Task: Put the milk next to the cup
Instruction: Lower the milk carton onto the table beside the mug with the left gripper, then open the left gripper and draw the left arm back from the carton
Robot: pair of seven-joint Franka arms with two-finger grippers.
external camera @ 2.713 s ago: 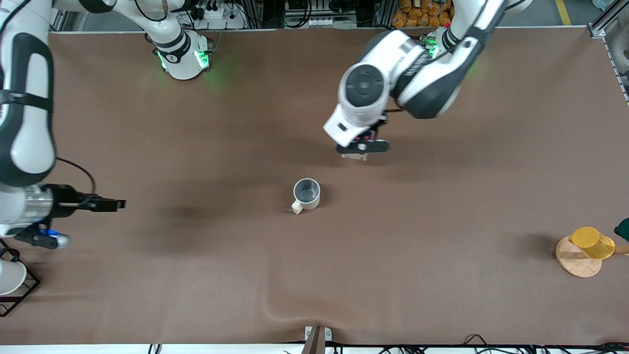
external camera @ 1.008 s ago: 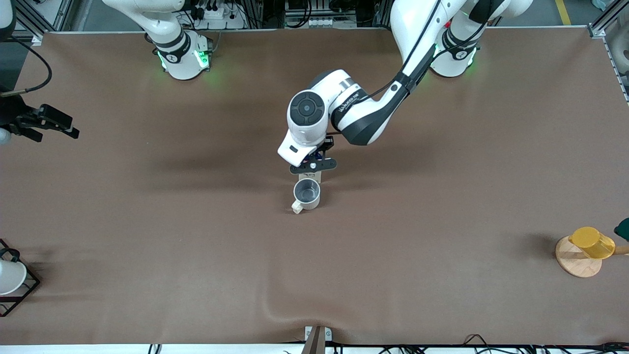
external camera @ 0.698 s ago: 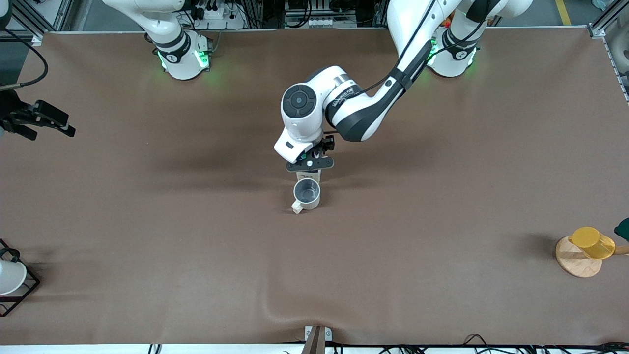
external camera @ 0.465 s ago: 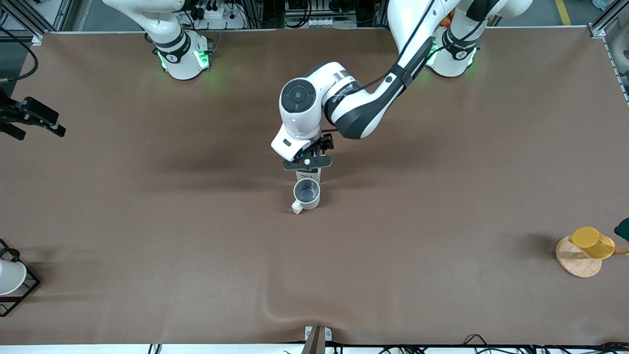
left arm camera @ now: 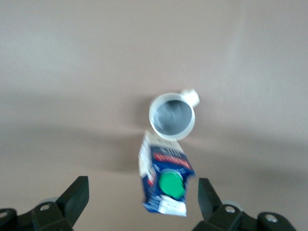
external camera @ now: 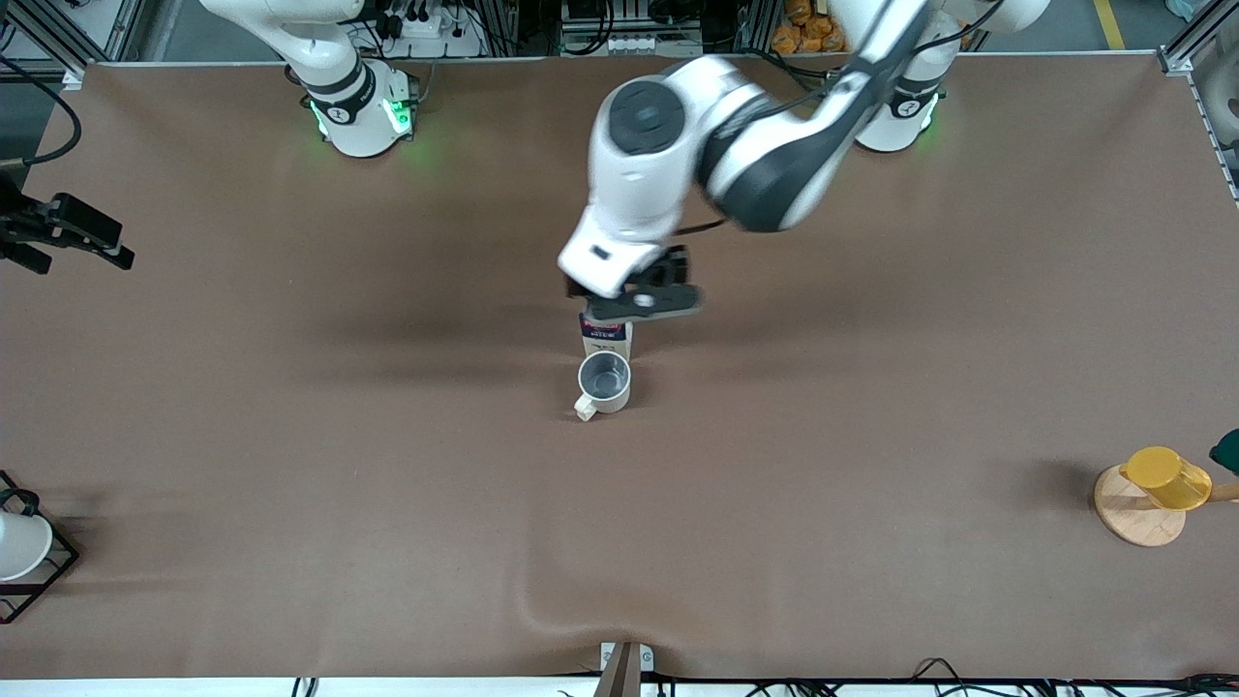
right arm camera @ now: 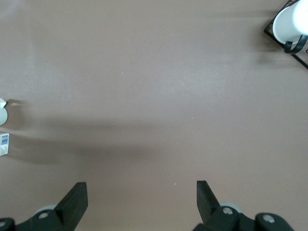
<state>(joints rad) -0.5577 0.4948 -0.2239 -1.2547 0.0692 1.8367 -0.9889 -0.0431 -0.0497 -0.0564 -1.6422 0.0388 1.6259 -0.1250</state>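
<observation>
The milk carton (external camera: 606,339), dark blue and white with a green cap (left arm camera: 171,184), stands upright on the brown table just beside the off-white cup (external camera: 605,380), a little farther from the front camera. In the left wrist view the carton (left arm camera: 163,180) sits against the cup (left arm camera: 172,116). My left gripper (external camera: 641,302) is open, empty and raised over the carton; its fingers (left arm camera: 74,199) stand wide apart on either side of it, not touching. My right gripper (external camera: 68,237) is open and empty, in the air at the right arm's end of the table.
A yellow cup (external camera: 1166,477) lies on a round wooden disc (external camera: 1134,511) at the left arm's end. A white bowl-like vessel in a black wire frame (external camera: 21,547) stands at the right arm's end; it also shows in the right wrist view (right arm camera: 290,26).
My left gripper brought the carton to the cup, set it down, opened and has now risen away from it. My right arm pulled back to its end of the table.
</observation>
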